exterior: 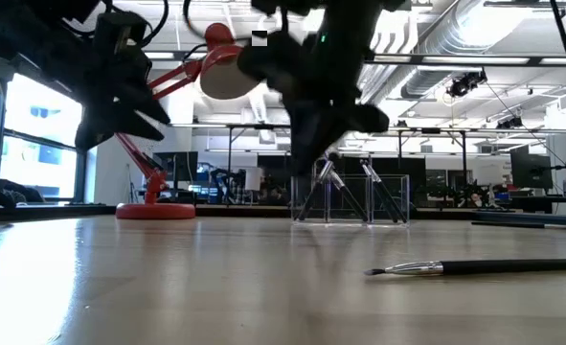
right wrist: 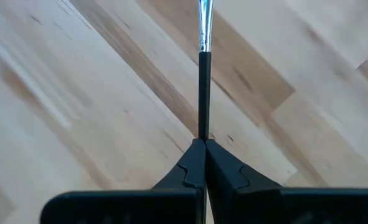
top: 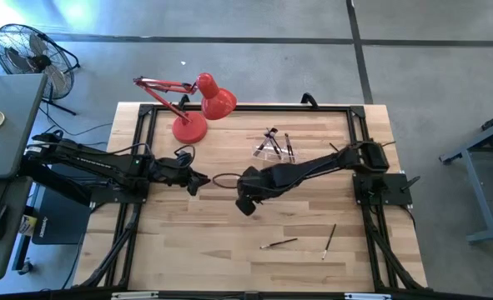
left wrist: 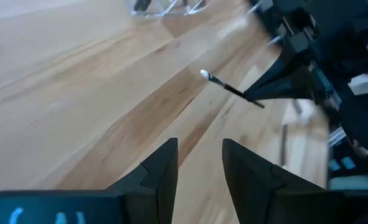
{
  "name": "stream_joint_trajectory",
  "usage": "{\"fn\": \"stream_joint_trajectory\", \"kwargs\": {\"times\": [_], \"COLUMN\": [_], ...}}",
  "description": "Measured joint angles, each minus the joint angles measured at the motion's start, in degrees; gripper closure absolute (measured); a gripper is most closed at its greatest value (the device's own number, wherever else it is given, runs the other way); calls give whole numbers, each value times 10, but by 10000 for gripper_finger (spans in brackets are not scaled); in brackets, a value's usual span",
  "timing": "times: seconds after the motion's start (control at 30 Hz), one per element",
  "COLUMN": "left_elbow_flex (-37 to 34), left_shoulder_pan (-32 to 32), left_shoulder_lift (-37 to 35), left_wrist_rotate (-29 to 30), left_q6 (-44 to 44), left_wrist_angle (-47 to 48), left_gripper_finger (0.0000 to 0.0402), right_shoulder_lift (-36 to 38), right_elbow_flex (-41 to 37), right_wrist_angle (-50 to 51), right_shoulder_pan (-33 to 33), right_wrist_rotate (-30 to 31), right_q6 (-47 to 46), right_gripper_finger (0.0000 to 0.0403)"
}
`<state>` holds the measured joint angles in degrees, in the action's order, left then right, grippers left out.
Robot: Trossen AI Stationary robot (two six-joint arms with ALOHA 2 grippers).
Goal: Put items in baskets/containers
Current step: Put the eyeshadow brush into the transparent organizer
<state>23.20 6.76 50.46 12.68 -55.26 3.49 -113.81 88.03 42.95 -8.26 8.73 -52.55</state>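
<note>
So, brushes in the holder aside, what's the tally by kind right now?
Loose brushes: 3
Brush in the right gripper: 1
Clear holder: 1
Red desk lamp: 1
Total: 6

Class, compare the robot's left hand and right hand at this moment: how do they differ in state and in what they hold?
The right hand is shut on a brush, pinching its dark handle, while the left hand holds nothing. The left hand's fingers stand apart with a gap between them; the right hand's fingers are pressed together. Both are dark, two-fingered, and sit over the wooden table near its middle.
</note>
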Motion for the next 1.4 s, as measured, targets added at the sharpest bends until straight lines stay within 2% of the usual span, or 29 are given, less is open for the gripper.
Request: {"fn": "stream_joint_trajectory", "kwargs": {"times": [0.4,0.57,0.77,0.9,1.07,1.2,1.3,1.4], "left_elbow_flex": [0,0,0,0,0,0,0,0], "left_shoulder_pan": [0,0,0,0,0,0,0,0], "left_shoulder_lift": [0,0,0,0,0,0,0,0], "left_wrist_rotate": [16,25,8,-1,1,12,34,68], "left_q6": [-46,-45,-45,-44,-44,-39,-33,-33], "left_wrist_angle": [-172,-163,-154,-148,-143,-136,-137,-138], "left_gripper_finger": [277,277,277,277,277,277,277,277], "right_shoulder_lift": [90,100,107,143,249,356,423,453], "right_elbow_flex": [2,2,2,-40,-187,-338,-465,-582], "right_wrist_angle": [-22,-3,91,85,-16,-173,-373,-601], "right_shoulder_pan": [13,14,5,2,7,20,38,74], "right_wrist_rotate": [56,99,138,155,161,181,192,190], "right_q6": [20,27,13,-2,-30,-25,34,110], "right_gripper_finger": [402,403,403,403,403,403,403,403]}}
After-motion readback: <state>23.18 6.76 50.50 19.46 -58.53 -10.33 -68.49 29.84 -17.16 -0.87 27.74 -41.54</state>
